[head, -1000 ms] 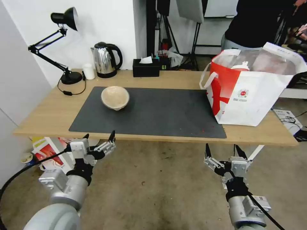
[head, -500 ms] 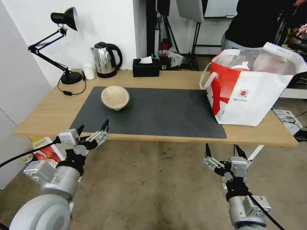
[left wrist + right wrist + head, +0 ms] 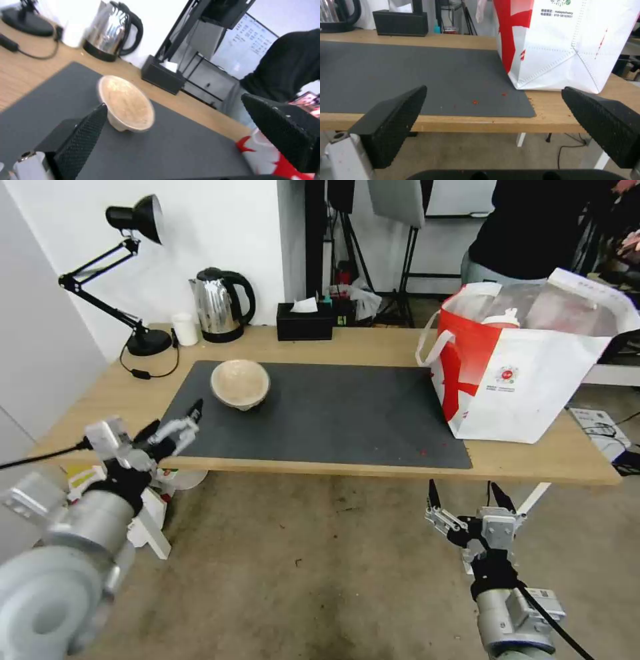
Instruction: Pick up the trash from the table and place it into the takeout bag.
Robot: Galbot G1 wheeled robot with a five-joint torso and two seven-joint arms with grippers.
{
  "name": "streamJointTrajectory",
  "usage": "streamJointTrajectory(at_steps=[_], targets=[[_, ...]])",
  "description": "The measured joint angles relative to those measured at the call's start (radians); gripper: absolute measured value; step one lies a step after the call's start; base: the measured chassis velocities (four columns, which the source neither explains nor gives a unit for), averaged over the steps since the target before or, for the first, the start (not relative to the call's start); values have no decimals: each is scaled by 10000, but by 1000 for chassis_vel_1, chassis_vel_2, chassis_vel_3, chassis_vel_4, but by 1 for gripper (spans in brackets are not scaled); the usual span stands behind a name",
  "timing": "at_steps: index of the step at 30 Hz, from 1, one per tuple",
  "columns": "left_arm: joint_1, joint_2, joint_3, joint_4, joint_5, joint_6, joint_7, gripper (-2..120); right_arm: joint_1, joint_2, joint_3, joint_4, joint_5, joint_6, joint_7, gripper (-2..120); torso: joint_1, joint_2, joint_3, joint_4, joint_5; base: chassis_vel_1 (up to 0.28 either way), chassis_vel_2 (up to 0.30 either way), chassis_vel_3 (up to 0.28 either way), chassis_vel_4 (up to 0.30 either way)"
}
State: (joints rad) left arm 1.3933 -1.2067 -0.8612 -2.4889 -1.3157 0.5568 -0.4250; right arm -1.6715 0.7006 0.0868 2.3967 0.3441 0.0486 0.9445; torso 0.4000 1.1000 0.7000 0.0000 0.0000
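A tan paper-like bowl (image 3: pixel 240 383) sits tilted on the left part of the dark grey mat (image 3: pixel 333 413) on the table (image 3: pixel 107 413). My left gripper (image 3: pixel 172 420) hangs open over the table's near-left edge, short of the bowl (image 3: pixel 126 103), which shows ahead of its open fingers (image 3: pixel 80 140). The takeout bag (image 3: pixel 527 373) stands at the right end of the table, with a red cup's white lid (image 3: pixel 501 320) showing inside it. My right gripper (image 3: pixel 467 492) is open in front of the table's front edge, facing the bag (image 3: pixel 553 50).
A black desk lamp (image 3: pixel 137 280), a small white cup (image 3: pixel 185 329), a steel kettle (image 3: pixel 219 305) and a black tissue box (image 3: pixel 305 321) line the back edge. A person stands behind the bag. Cartons sit on the floor under the left end.
My left gripper has risen from in front of the table's front edge and swung left, now well above the tabletop near the mat's near-left corner. The right arm has not moved.
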Motion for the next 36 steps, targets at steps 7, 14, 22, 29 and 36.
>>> streamJointTrajectory(at_steps=[7, 14, 22, 29, 36], targets=[[-1347, 702, -52, 764, -3084, 41, -1467, 100, 0, 0, 0, 0, 0, 0, 1, 100, 0, 1, 0, 0, -1, 0, 0, 0, 0], [-2607, 1121, 421, 1505, -5419, 50, -2965, 100, 0, 1, 0, 0, 0, 0, 0, 100, 0, 1, 0, 0, 3, 0, 0, 0, 0], [-3585, 1457, 1247, 2567, -6379, 150, -3836, 100, 0, 0, 0, 0, 1, 0, 0, 100, 1, 0, 0, 1, 0, 0, 0, 0, 0], [-4323, 1776, 1790, 3253, -6526, 178, -4173, 100, 0, 0, -1, 0, 0, 0, 1, 100, 0, 0, 0, 0, 0, 0, 0, 0, 0], [-4590, 1935, 1995, 3659, -6492, 292, -4544, 100, -1, 0, 0, 0, 0, 0, 0, 100, 1, 0, 0, 0, 0, 0, 0, 0, 0]])
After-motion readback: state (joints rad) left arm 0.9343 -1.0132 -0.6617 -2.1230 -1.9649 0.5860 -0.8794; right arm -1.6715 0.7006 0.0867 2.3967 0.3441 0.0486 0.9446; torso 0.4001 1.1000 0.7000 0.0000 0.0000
